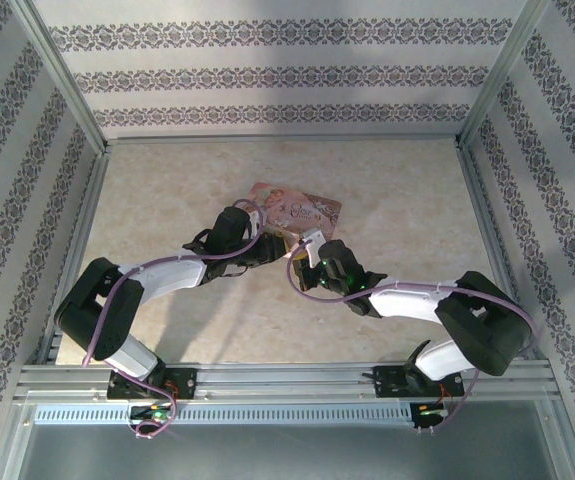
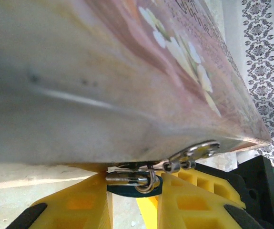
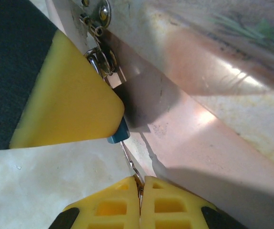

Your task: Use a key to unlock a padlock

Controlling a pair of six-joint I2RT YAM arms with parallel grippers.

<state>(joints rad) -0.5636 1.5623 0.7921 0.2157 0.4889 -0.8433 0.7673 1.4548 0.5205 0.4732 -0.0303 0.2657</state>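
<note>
In the left wrist view, the padlock [image 2: 127, 179], a tiny blue body with a silvery shackle, hangs by its shackle from the metal hasp [image 2: 194, 153] of a pink illustrated tin [image 2: 127, 71]. My left gripper [image 2: 133, 185] is shut on it, one yellow finger on each side. In the right wrist view my right gripper [image 3: 140, 185] is shut on a thin metal key [image 3: 131, 162]. The key's blade reaches up to the padlock's blue body [image 3: 118, 133]. The left gripper's yellow finger [image 3: 65, 95] hides most of the padlock body. From above, both grippers [image 1: 267, 245] [image 1: 309, 250] meet at the tin's near edge.
The pink tin [image 1: 302, 210] lies mid-table on the beige surface [image 1: 167, 200]. Patterned walls and metal frame posts [image 1: 62, 75] enclose the workspace on three sides. The right arm's purple cable [image 1: 312, 290] loops near its wrist.
</note>
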